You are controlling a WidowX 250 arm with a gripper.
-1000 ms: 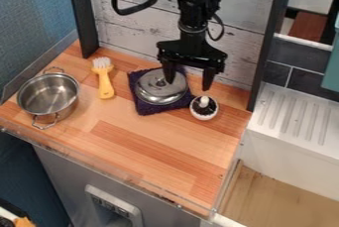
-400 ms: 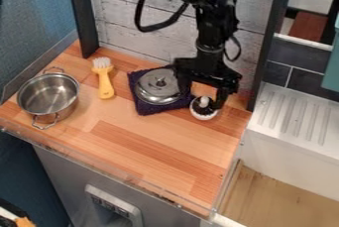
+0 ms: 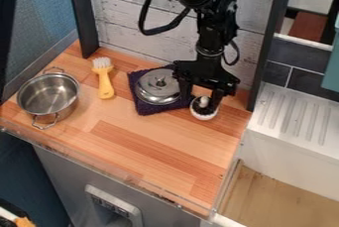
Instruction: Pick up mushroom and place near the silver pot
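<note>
A wooden counter (image 3: 152,137) is seen across the left and middle of the frame, with a white ridged drainboard (image 3: 295,122) to its right. The black robot arm (image 3: 210,35) is extended from the top edge, above the counter's back part. The gripper (image 3: 200,101) is pointed downward right of centre, with its two fingers held apart, one at the lid's right side and the other over the mushroom's right part; nothing is seen to be clasped, and whether the mushroom is touched by a finger cannot be told.

At the left edge of the counter, the silver pot (image 3: 33,93) is set upright, its two loop handles turned toward the upper right and the bottom. Near the middle, a dark purple cloth (image 3: 144,108) is laid flat, and on it a round metal lid (image 3: 157,88) with a knob is placed. Between pot and cloth, a yellow brush (image 3: 104,80) is laid with its white bristles toward the top. Just beside the cloth's right edge, the small white mushroom (image 3: 204,117) with a dark underside is placed upside down. The pale mushroom (image 3: 204,101) is seen well apart from the pot.
</note>
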